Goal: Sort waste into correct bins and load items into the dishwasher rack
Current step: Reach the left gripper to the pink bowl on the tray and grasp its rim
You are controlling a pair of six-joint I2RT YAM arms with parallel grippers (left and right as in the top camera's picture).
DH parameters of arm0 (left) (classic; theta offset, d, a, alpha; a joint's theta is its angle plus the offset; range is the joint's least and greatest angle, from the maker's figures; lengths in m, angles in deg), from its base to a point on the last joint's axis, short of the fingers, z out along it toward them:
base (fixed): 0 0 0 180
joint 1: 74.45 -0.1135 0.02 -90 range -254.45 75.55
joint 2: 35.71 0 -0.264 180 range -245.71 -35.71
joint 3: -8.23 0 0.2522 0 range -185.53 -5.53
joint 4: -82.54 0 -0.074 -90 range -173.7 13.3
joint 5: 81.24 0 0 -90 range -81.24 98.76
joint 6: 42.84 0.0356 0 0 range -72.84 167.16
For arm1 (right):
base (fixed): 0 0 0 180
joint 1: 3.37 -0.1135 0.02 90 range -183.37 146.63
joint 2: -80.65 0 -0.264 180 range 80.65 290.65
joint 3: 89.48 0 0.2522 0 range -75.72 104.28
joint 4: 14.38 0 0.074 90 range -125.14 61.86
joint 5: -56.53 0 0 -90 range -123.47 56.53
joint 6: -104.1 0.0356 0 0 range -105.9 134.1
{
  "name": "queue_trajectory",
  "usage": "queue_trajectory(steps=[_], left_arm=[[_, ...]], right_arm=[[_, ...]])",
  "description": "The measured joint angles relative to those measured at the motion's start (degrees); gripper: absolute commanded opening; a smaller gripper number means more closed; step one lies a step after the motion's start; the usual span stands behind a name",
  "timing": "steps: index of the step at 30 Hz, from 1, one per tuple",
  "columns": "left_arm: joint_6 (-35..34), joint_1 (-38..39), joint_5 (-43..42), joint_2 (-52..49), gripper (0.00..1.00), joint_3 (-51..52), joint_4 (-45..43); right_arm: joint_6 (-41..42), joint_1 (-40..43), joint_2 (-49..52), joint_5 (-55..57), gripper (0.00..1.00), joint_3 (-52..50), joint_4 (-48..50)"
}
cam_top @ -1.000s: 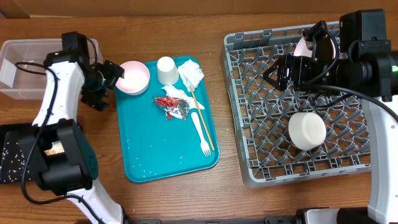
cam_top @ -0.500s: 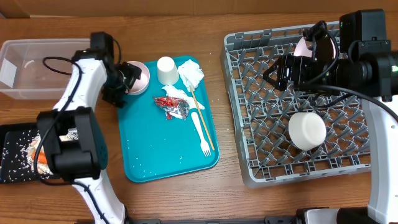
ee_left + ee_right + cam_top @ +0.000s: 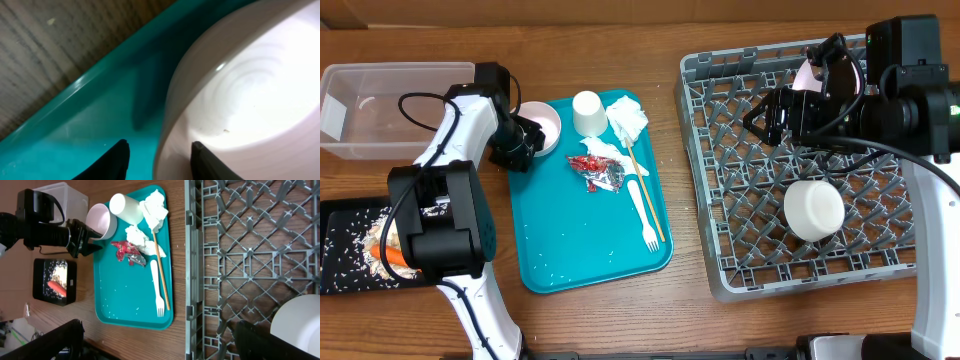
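A small white bowl [image 3: 544, 124] sits at the back left corner of the teal serving tray [image 3: 590, 255]. My left gripper [image 3: 519, 141] straddles its left rim. In the left wrist view this gripper [image 3: 160, 149] has one finger inside the bowl [image 3: 240, 95] and one outside over the tray, with a strip of teal still showing beside the wall. A white cup [image 3: 587, 112], crumpled napkins [image 3: 627, 118], a foil wrapper [image 3: 599, 171], a white fork [image 3: 642, 208] and chopsticks [image 3: 646, 192] lie on the tray. My right gripper [image 3: 157, 332] hangs wide open and empty above the dishwasher rack [image 3: 720, 255].
A second white bowl [image 3: 813, 210] lies upside down in the rack. The clear tub [image 3: 380, 75] stands at the back left. The black tray [image 3: 345, 270] at the front left holds a carrot [image 3: 55, 286] and rice. My left arm's base [image 3: 544, 355] stands at the table's front edge, to the right of the black tray.
My left gripper has swung right from beside the clear tub to the bowl's rim, and its jaws have narrowed around it. The right arm has not moved.
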Motion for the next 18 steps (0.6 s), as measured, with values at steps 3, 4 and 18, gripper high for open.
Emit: queue_trajectory(steps=[3, 4, 18], left_arm=[[0.0, 0.0, 0.0, 0.0, 0.07, 0.0, 1.7], [-0.1, 0.0, 0.0, 0.0, 0.04, 0.0, 2.2], [4.8, 0.0, 0.2, 1.6, 0.04, -1.5, 12.9]], right_arm=[[0.0, 0.0, 0.0, 0.0, 1.00, 0.0, 0.0], [0.0, 0.0, 0.0, 0.0, 1.00, 0.0, 0.0], [0.0, 0.0, 0.0, 0.0, 1.00, 0.0, 0.0]])
